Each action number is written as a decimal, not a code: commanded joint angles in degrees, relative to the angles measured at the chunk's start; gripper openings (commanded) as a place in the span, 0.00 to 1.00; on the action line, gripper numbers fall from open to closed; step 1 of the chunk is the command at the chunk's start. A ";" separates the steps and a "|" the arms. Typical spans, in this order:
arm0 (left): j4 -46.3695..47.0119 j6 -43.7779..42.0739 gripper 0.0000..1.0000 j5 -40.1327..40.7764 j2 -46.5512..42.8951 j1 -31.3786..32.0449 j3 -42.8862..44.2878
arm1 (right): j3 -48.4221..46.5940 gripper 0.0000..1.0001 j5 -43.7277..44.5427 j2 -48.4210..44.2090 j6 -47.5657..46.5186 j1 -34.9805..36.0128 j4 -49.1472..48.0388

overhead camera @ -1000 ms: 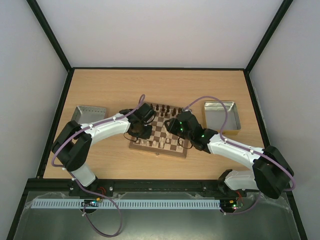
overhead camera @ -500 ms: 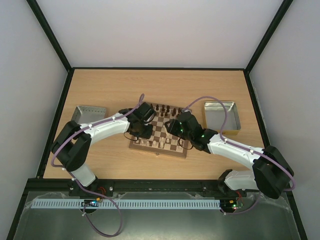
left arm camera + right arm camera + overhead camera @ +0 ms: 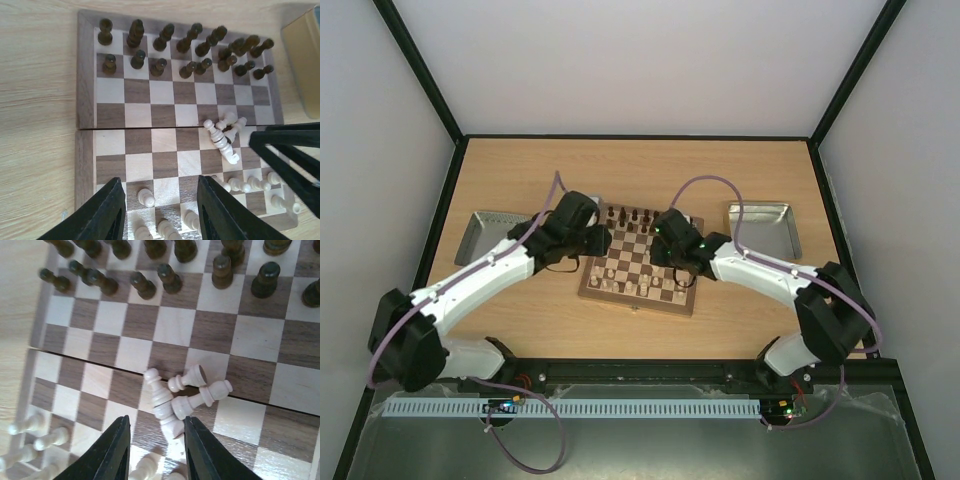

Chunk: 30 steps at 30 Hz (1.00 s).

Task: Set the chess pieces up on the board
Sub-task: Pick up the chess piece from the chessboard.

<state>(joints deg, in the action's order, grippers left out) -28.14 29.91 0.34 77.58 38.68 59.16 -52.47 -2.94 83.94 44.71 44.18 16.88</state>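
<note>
The board (image 3: 635, 303) lies at mid-table. Dark chess pieces (image 3: 181, 47) stand in two rows along its far side. Cream pieces (image 3: 252, 185) stand along the near rows. Three cream pieces (image 3: 180, 392) lie toppled in a heap at mid-board. My left gripper (image 3: 160, 210) hangs open over the board's near left part, with a standing cream pawn (image 3: 145, 197) between its fingers, untouched. My right gripper (image 3: 156, 450) is open just above the heap; the base of one fallen piece (image 3: 172, 426) lies between its fingertips. Both grippers show over the board in the top view, left (image 3: 592, 242) and right (image 3: 667, 245).
One grey metal tray (image 3: 485, 235) sits left of the board and another (image 3: 765, 228) to its right. The right gripper's black fingers (image 3: 290, 155) reach into the left wrist view beside the heap. The board's wooden border (image 3: 85, 100) meets the bare tabletop.
My left gripper has opened and pulled back towards the board's left edge, its arm stretching out. My right gripper has shifted left over the fallen cream pieces and narrowed slightly.
</note>
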 commanded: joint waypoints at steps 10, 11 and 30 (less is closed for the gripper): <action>8.60 3.25 0.41 -3.96 -9.66 -0.97 -10.36 | -4.69 0.29 -1.07 7.69 -5.40 0.91 11.96; 8.59 3.08 0.41 -4.09 -9.76 -1.05 -10.52 | -4.81 0.29 -1.84 8.10 -5.78 0.95 11.90; 9.53 6.32 0.42 -4.98 -9.76 -2.06 -10.06 | -9.14 0.09 -3.41 15.55 -12.55 0.97 7.37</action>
<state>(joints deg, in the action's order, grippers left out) -19.97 33.69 -4.36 68.86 37.52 48.80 -60.93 -6.13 98.80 35.48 44.75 25.96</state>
